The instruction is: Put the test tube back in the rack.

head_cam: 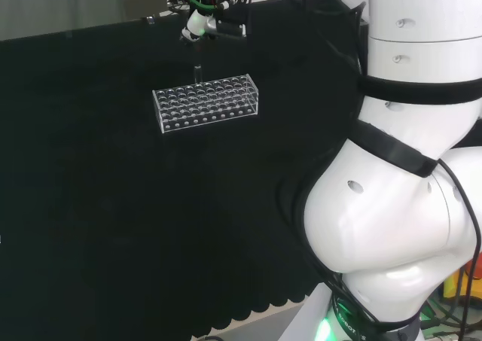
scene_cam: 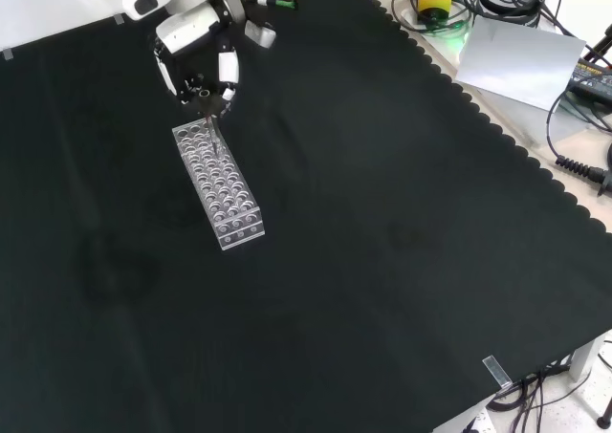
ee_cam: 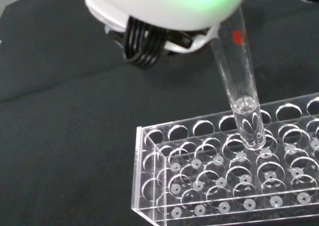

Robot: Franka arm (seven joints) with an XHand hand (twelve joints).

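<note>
light: even, bright | cloth (scene_cam: 382, 213): matte, shadowless | wrist view: hand (ee_cam: 164, 6) blurred, green glare

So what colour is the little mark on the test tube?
Red. The small mark sits high on the clear test tube, and the wrist view shows it best.

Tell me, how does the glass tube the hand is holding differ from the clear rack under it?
The test tube is one slim round tube; the test tube rack is a long box with rows of holes. The tube hangs in the hand, its tip at the rack's holes; the rack lies flat on the black cloth. The tube carries a small red mark; the rack shows none. Both are clear and see-through.
</note>
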